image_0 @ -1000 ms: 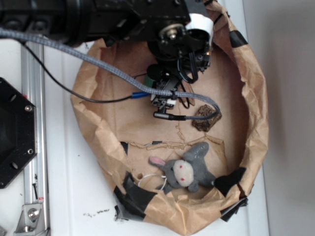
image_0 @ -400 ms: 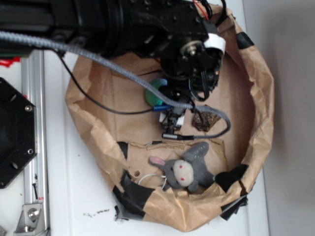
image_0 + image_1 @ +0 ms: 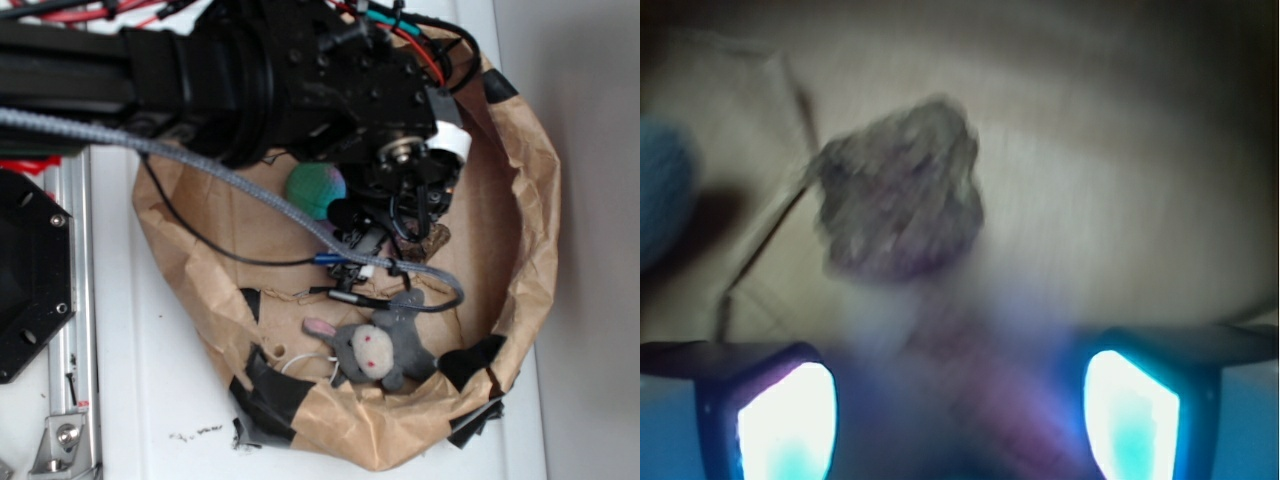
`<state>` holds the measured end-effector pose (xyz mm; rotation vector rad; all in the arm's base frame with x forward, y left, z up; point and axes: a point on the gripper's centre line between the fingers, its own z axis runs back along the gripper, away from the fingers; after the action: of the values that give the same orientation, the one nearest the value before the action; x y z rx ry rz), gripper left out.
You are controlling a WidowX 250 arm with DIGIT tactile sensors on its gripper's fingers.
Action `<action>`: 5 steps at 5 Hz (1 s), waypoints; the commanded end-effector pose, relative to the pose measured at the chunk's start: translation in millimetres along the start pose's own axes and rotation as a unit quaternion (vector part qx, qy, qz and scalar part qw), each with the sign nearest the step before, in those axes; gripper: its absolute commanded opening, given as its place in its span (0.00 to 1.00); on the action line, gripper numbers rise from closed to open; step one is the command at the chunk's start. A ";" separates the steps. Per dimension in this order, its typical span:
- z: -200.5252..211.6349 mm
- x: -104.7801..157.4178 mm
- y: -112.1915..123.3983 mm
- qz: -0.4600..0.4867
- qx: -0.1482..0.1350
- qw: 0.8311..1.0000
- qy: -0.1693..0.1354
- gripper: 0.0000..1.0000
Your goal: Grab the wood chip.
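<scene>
**A:** Item one, the wood chip (image 3: 902,190). Where is it against the jaws?

**B:** In the wrist view it lies ahead of the jaws, left of the midline between them, on the brown paper floor. The two glowing fingertips (image 3: 785,425) sit at the bottom corners of that view, set wide apart, nothing between them but a blurred reddish shape I cannot identify. The chip is not within the gap. In the exterior view only a sliver of it (image 3: 437,238) shows, at the right edge of the black arm, which hides most of it.

**A:** Description of the chip?

**B:** Irregular lump, rough and mottled, grey-brown with darker flecks, narrower at the top and broadening toward the jaws. The wrist view is blurred, so finer grain cannot be told.

**A:** The gripper itself?

**B:** Gripper (image 3: 958,425) open wide, empty. In the exterior view the arm's head covers it; the jaws cannot be made out there.

**A:** Container?

**B:** A crumpled brown paper bag (image 3: 525,250), rolled down into a shallow round basin, patched with black tape, standing on a white tabletop (image 3: 150,400).

**A:** Other contents?

**B:** One green-blue ball (image 3: 315,190), left of the chip and partly under the arm. One grey plush animal (image 3: 380,350) with pink ears, lying near the front wall of the bag, below the chip. A grey braided cable (image 3: 200,165) crosses above the bag.
</scene>
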<state>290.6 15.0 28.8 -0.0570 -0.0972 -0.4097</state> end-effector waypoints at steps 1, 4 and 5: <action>22.2 8.4 19.0 -0.113 0.034 0.993 -0.021 1.00; -17.5 -19.8 30.9 -0.068 -0.010 0.998 0.011 1.00; -12.9 -19.7 30.8 -0.077 0.023 0.996 0.039 0.00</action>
<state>290.6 47.5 16.4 0.0114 -0.0463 -0.5640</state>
